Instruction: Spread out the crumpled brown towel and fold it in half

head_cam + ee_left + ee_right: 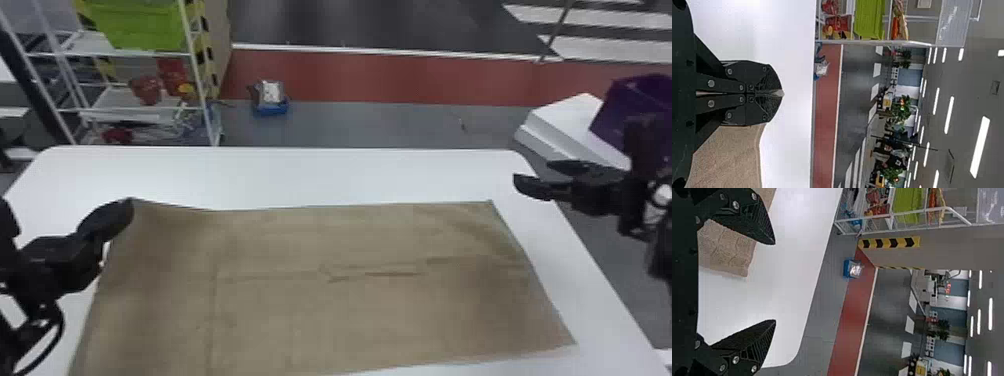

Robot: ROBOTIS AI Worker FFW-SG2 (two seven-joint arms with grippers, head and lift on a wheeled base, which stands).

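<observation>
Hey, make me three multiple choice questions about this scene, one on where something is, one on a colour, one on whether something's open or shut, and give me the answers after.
1. Which corner of the towel is the left end effector at?
A near right
B far left
C far right

2. What colour is the table?
A black
B red
C white

3. How is the right end effector?
A open
B shut on the towel
C shut and empty

Answers:
1 B: the head view shows its tips at that corner.
2 C: bare white shows beyond the towel's far edge.
3 A: its two fingers stand wide apart.
</observation>
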